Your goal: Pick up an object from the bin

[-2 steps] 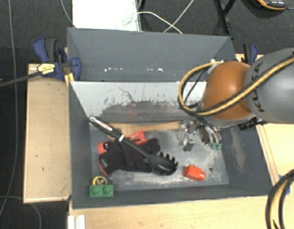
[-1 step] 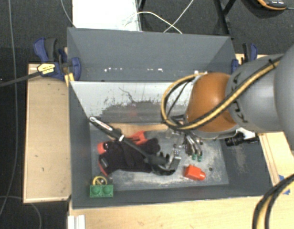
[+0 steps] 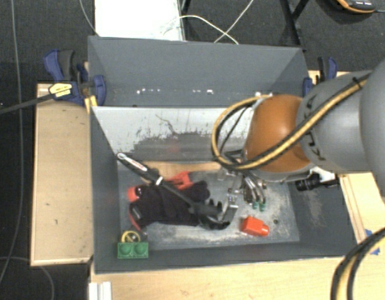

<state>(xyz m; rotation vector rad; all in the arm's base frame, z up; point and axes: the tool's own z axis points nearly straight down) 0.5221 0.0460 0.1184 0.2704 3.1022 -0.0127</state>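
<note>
My gripper (image 3: 245, 192) hangs low in the bin's right half, beneath the arm's orange cover. It stands just right of a black bundle (image 3: 170, 204) with a curved black end (image 3: 215, 219) reaching toward it. A small orange-red block (image 3: 255, 227) lies on the floor just below and right of the gripper. I see nothing held in it.
A silver-handled tool (image 3: 139, 167) lies slanted across the black bundle's upper left, with an orange-red piece (image 3: 182, 179) beside it. A green brick (image 3: 133, 250) and a yellow ring (image 3: 130, 237) sit in the front left corner. The arm and its cables cover the bin's right side.
</note>
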